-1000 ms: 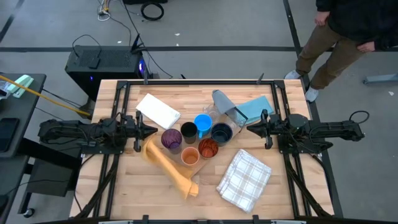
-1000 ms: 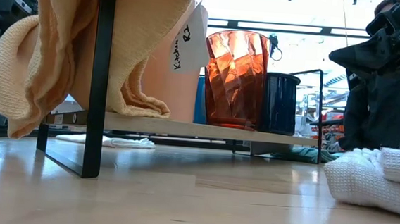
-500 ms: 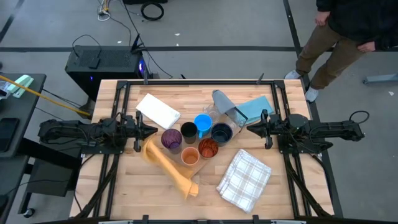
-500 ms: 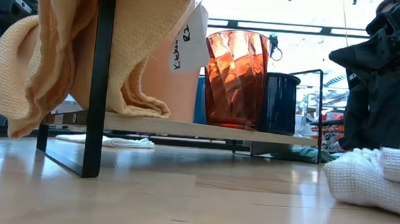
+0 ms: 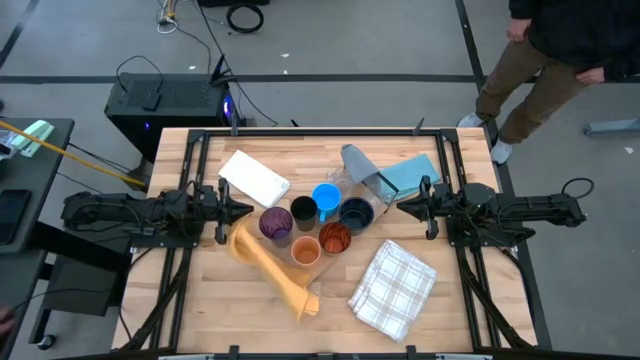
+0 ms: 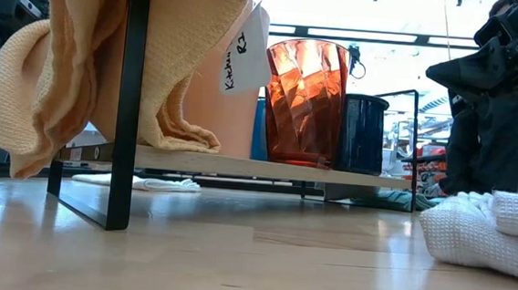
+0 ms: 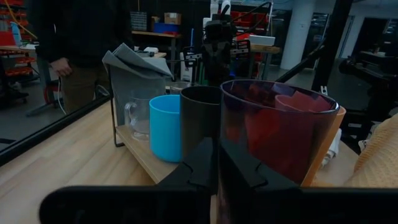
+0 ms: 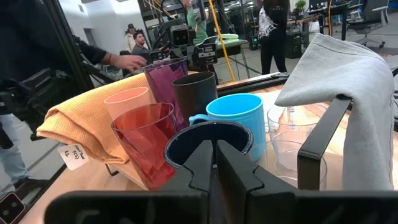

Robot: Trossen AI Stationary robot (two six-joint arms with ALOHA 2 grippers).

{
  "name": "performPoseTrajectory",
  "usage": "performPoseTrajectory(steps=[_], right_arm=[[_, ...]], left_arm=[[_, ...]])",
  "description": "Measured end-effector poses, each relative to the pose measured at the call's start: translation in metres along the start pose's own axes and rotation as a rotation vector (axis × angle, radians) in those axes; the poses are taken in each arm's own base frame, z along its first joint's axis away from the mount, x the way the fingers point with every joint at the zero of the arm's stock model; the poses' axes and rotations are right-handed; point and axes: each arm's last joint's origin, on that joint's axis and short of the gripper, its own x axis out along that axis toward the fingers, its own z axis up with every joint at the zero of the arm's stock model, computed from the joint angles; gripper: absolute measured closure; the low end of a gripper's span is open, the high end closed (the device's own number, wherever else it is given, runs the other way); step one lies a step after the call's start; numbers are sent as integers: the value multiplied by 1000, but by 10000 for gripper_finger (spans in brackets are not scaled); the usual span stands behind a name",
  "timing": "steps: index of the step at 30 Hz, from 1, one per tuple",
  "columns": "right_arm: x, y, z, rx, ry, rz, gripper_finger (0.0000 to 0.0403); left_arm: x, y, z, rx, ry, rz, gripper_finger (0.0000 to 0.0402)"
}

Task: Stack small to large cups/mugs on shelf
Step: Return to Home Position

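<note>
The cups stand close together on a low shelf (image 6: 239, 165) at mid-table: a purple cup (image 5: 274, 223), a black cup (image 5: 303, 211), a bright blue mug (image 5: 325, 197), a dark navy mug (image 5: 356, 213), an orange cup (image 5: 305, 250), a red-tinted cup (image 5: 334, 238) and clear cups (image 8: 287, 140). My left gripper (image 5: 248, 209) is shut and level, just left of the purple cup (image 7: 273, 134), apart from it. My right gripper (image 5: 402, 207) is shut and level, right of the navy mug (image 8: 208, 144). Neither holds anything.
An orange-tan towel (image 5: 272, 265) hangs over the shelf's near left end, and a grey cloth (image 5: 362, 163) over its far frame. A white cloth (image 5: 254, 178), a blue-grey folded cloth (image 5: 412, 172) and a checked towel (image 5: 392, 288) lie around. A person (image 5: 555, 55) stands beyond the far right corner.
</note>
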Motion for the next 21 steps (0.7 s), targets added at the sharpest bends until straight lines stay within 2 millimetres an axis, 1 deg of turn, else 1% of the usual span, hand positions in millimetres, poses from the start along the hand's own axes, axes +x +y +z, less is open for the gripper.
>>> performPoseTrajectory(steps=[8,21], right_arm=[[0,0,0,0,0,0,373],[0,0,0,0,0,0,373]], left_arm=[[0,0,0,0,0,0,361],[0,0,0,0,0,0,376]])
